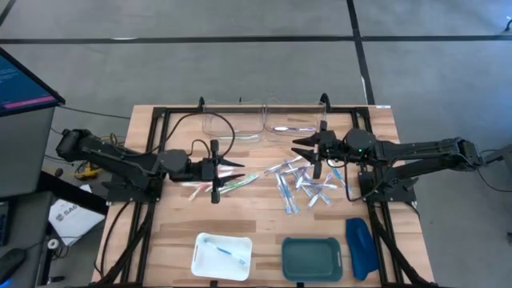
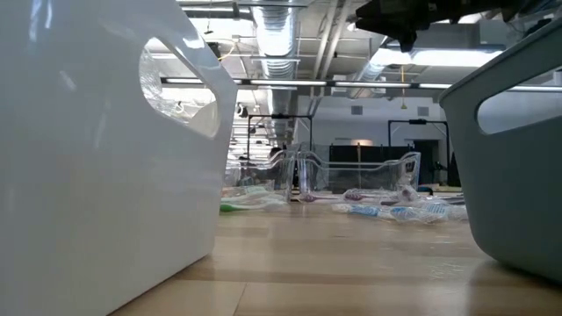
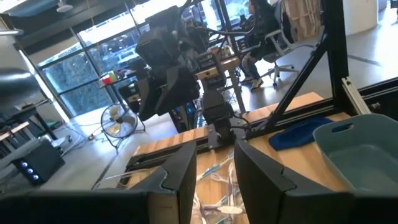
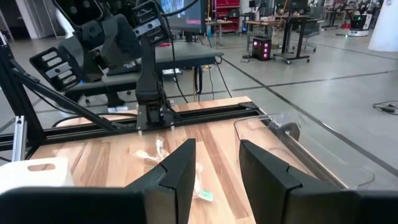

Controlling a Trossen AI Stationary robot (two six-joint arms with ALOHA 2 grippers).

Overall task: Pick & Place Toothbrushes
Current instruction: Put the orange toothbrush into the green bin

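Observation:
Many thin toothbrushes [image 1: 308, 186] lie scattered flat on the wooden table's middle, blue and clear-wrapped ones to the right, green and pink ones [image 1: 232, 184] to the left. One more lies in the white tray [image 1: 202, 258]. My left gripper [image 1: 236, 170] hovers level above the green and pink ones, open and holding nothing; toothbrushes [image 3: 217, 186] show on the table beyond its fingers. My right gripper [image 1: 296, 149] hovers level over the pile's far left part, facing the left gripper, open and empty as well. Its wrist view shows a few toothbrushes [image 4: 158, 152] on the table below.
A white tray and a teal tray [image 1: 312, 272] stand side by side at the near edge, with a dark-blue oblong object [image 1: 360, 246] to their right. Two clear containers [image 1: 232, 122] stand at the far edge. A black frame [image 1: 156, 144] borders the table.

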